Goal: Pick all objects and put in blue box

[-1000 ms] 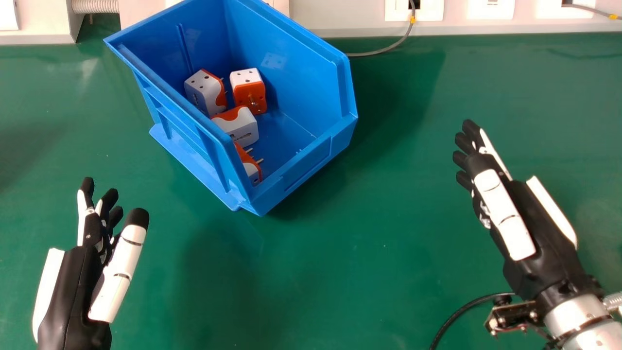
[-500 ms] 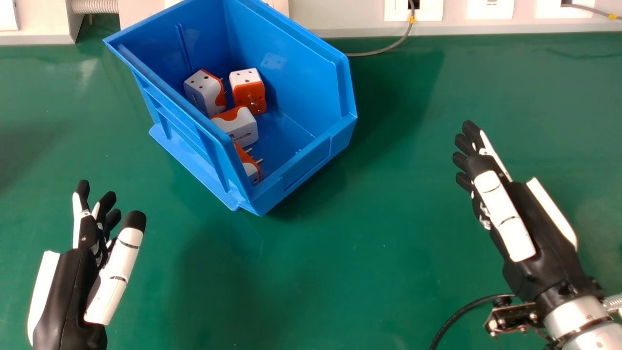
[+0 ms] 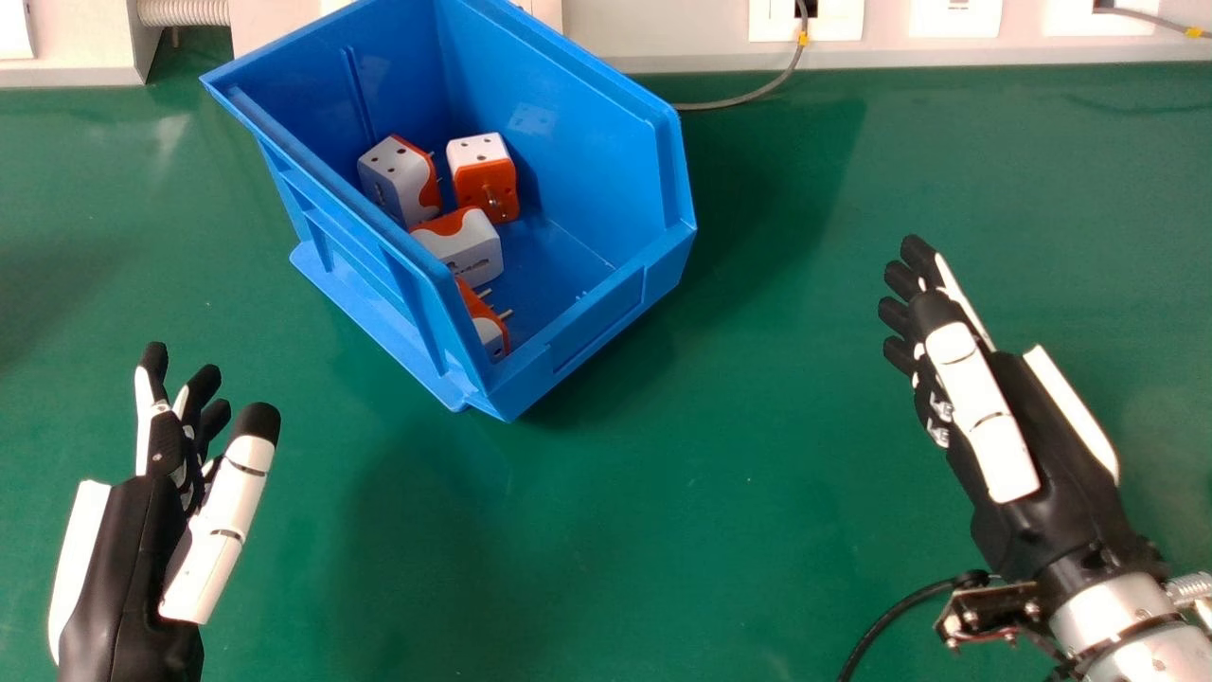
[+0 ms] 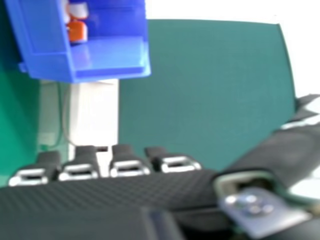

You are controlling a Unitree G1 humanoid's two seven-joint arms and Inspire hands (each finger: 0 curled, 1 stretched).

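Green tabletop point(image 3: 757, 426) runs flat, surface slightly glossy. Blue box point(image 3: 601, 317) stands on it, open side up, set at an angle near the back edge; thin grey cable point(image 3: 734, 101) lies just beside.

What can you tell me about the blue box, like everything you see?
The blue box looks like smooth, slightly shiny plastic. It is open on top, with a low front wall, taller sides, and ribs and a ledge along its outer left side. It stands upright on the green table, turned at an angle, its far end cut off by the head view. Four white and orange plug adapters can be seen inside.
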